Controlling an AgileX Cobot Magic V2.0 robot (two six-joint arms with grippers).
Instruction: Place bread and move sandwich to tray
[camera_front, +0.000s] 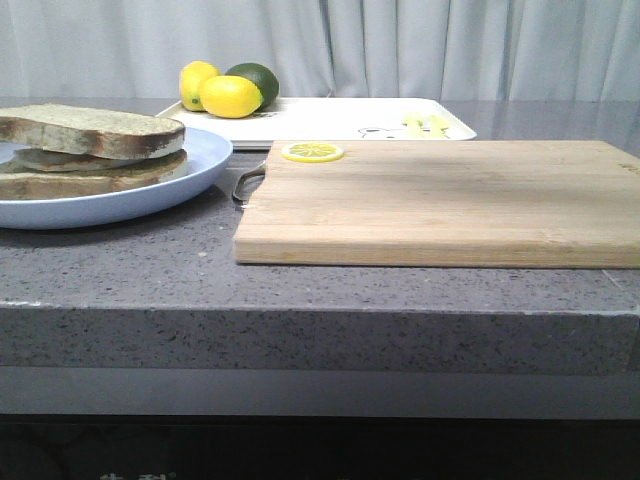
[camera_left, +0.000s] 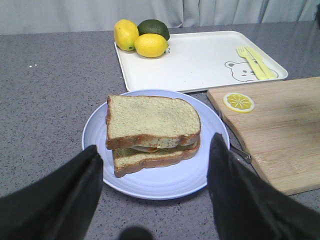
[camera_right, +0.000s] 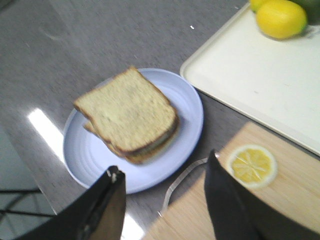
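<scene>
The sandwich (camera_left: 152, 134), with the bread (camera_left: 152, 118) already on top, sits on the blue plate (camera_left: 95, 132) at the left of the worktop (camera_front: 320, 290), just left of the cutting board (camera_front: 450, 200). The white tray (camera_left: 200, 62) lies beyond them, lemons (camera_left: 142, 40) and a lime (camera_left: 154, 26) at its far-left corner. Both the left tool (camera_left: 155, 185) and right tool (camera_right: 165, 200) hang spread and empty above the plate.

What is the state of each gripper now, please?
Left gripper: jaws open, holding nothing.
Right gripper: jaws open, holding nothing.
</scene>
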